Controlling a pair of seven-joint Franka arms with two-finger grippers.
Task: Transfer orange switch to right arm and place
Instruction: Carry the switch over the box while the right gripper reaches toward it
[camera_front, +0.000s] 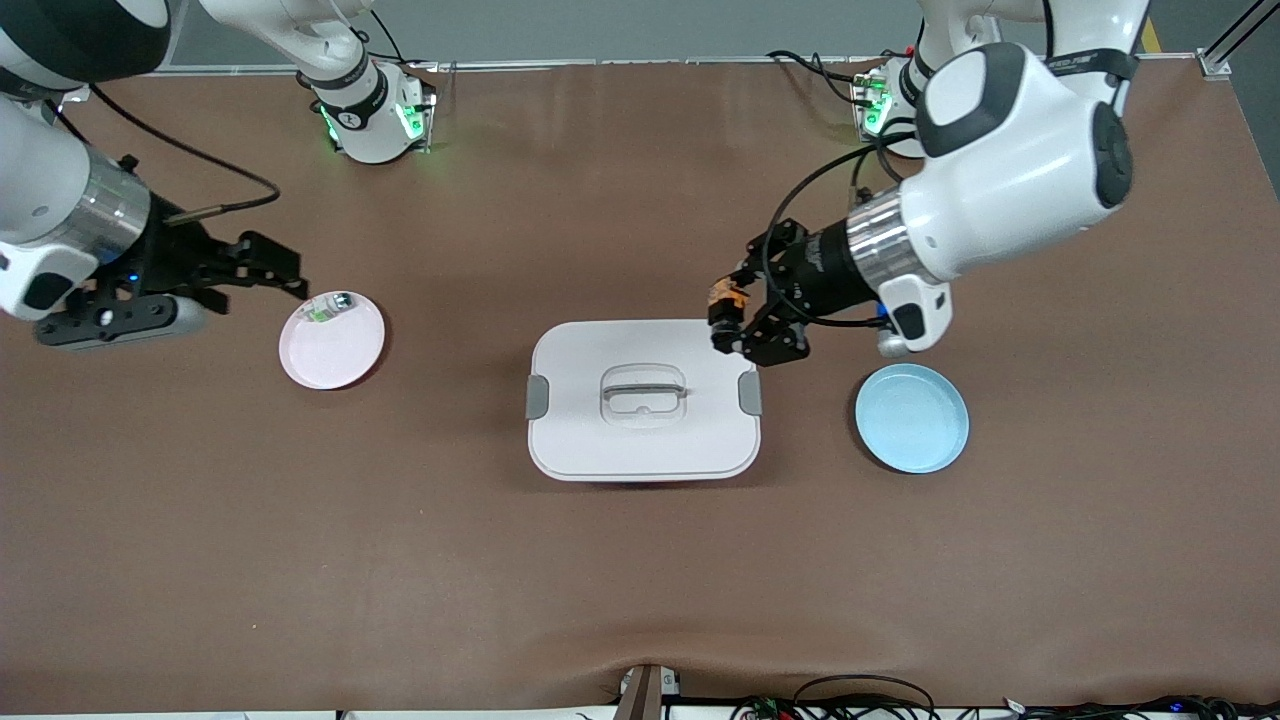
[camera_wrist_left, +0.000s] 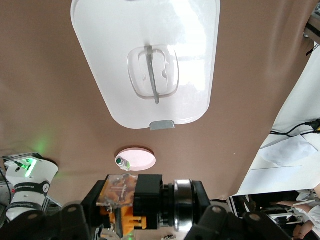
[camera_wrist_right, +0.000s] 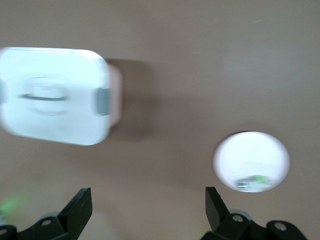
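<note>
Starting with the front view: left gripper is up in the air over the edge of the white lidded box at the left arm's end, clamped on the orange switch. Switch lies lengthwise between the fingertips, running back to front, likely so the other arm can take it. Right gripper is by the edge of the pink plate, fingers spread, holding nothing; that arm is moving. Small white-green-silver part lies on the pink plate's rim, near the right gripper. Blue plate sits bare, beside the box toward the left arm's end.

Left wrist view: switch pinched between the fingers, orange end and black body visible, long axis roughly across the jaws, left to right in the view. Box lid past it.

Right wrist view: fingers wide apart, nothing between them. Pink plate with the part on it, box well apart. Blurred view.

Judgement: handover not yet done; arms well apart.
</note>
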